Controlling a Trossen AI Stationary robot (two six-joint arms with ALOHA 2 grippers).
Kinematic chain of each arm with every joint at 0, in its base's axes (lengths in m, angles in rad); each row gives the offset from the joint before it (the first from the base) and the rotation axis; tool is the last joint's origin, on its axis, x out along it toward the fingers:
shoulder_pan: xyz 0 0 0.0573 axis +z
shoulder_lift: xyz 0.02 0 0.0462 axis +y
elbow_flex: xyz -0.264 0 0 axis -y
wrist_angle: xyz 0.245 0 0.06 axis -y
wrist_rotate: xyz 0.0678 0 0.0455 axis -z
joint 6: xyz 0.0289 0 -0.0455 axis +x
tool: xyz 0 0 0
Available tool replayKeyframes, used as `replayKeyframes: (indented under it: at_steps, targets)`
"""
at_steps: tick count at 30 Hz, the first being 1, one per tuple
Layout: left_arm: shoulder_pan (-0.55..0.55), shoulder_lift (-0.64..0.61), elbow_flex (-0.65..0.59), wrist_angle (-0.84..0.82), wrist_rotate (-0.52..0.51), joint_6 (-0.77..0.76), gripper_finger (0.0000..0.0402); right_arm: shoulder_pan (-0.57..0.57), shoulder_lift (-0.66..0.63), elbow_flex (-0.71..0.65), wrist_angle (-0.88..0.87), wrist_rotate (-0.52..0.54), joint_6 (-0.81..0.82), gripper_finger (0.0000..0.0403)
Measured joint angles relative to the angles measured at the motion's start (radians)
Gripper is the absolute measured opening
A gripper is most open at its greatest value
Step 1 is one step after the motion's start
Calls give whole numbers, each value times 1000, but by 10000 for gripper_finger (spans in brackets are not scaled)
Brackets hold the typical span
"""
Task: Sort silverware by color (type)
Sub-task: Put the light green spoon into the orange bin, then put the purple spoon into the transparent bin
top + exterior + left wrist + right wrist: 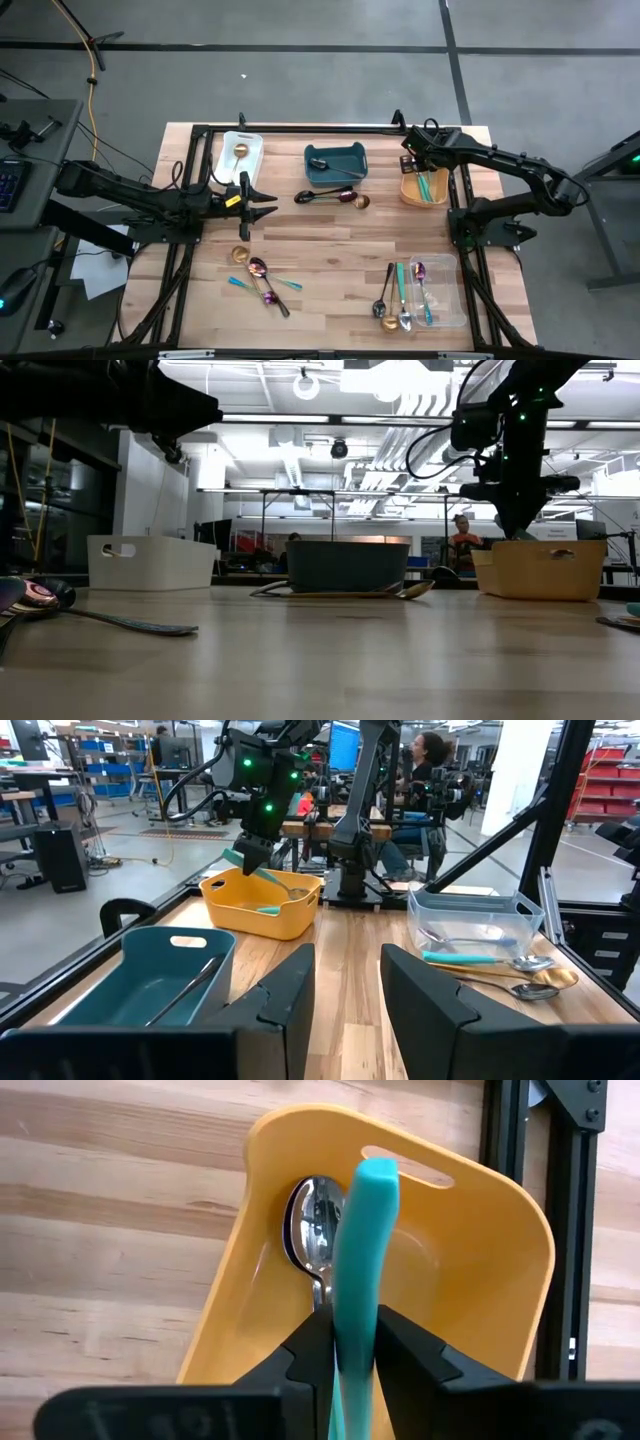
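Observation:
My right gripper [418,168] hangs over the orange bin [408,196] at the far right, shut on a teal-handled spoon [362,1230]. A silver spoon bowl [312,1228] lies on the bin's floor beneath it. My left gripper [262,197] waits open and level at the table's left middle, with nothing between its fingers [290,995]. Loose silverware lies on the table: a dark and a purple spoon [330,197] at the centre, a cluster [262,278] at the near left, and another cluster [392,300] beside the clear bin [452,300]. My right gripper pinches the spoon's teal handle [355,1315] between its two fingers, which lie across it. The fingers come steeply from above, pointing down into the orange bin. The handle's rounded free end [378,1175] points up and away from the fingers, above the bin's rim. The spoon's bowl end shows below my gripper, over the bin.
A white bin [228,160] with a gold spoon stands at the far left, and a teal bin [336,178] with a dark spoon at the far middle. The clear bin at the near right holds one spoon. Black frame rails [300,128] run along the table's far and side edges.

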Motion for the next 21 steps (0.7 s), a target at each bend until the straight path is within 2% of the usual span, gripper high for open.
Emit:
replayKeyframes:
  at_steps: [5, 9, 18, 21]
  targets:
    - [0, 0, 0, 0, 0, 0, 111, 0, 0, 0, 0, -4, 3, 69]
    - [0, 0, 0, 0, 0, 0, 111, 0, 0, 0, -1, -7, 3, 87]
    - [0, 0, 0, 0, 0, 0, 111, 0, 0, 0, -1, 2, -21, 179]
    - [0, 0, 0, 0, 0, 0, 111, 0, -9, 0, 2, -16, -38, 197]
